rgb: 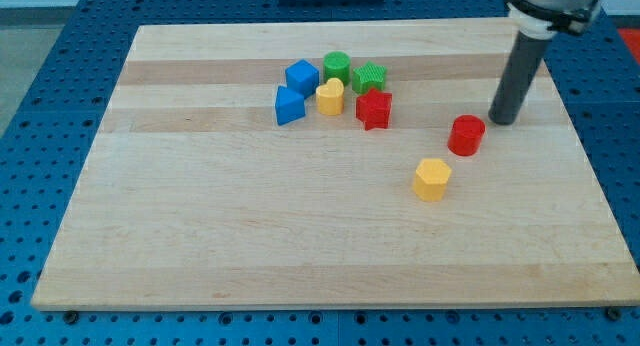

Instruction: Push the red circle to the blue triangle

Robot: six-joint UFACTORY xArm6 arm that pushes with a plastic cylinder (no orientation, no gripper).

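The red circle (466,135) stands on the wooden board at the view's right of centre. The blue triangle (289,106) sits at the view's left end of a cluster near the view's top centre. My tip (503,121) rests on the board just to the view's right of the red circle and slightly above it, a small gap apart. The rod rises toward the view's top right.
In the cluster are a blue cube (302,77), a green circle (337,67), a green star (369,78), a yellow heart (330,97) and a red star (374,109). A yellow hexagon (432,178) lies below the red circle. The wooden board (200,236) lies on a blue perforated table.
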